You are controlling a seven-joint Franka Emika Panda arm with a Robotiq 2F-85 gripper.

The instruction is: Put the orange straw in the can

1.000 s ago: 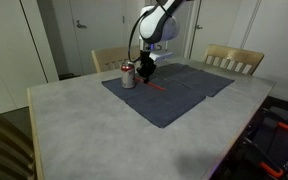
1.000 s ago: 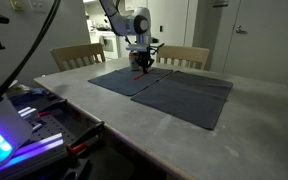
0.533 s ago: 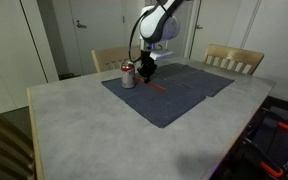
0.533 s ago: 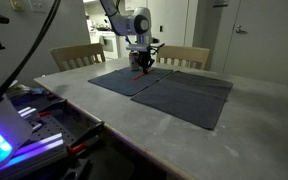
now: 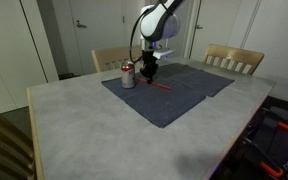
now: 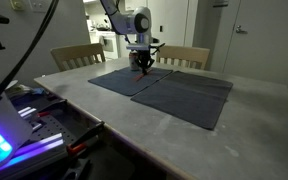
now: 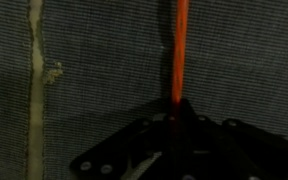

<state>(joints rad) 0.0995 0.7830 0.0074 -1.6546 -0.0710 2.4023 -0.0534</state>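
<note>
Dark grey cloth (image 5: 179,95) spread on pale table (image 5: 84,130); 2 wooden chairs (image 5: 232,60) behind; white doors (image 5: 84,25) beyond.

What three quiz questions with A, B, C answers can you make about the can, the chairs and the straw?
1. Where is the can? A on the table B on a chair C on the floor
2. How many wooden chairs are behind the table? A one B two C five
3. Is the orange straw in the can? A yes, upright inside B no, held over the dark cloth C no, on the floor

Answers: 1 A, it stands on the table beside the gripper. 2 B, two chair backs show. 3 B, it is held over the cloth by the gripper.
</note>
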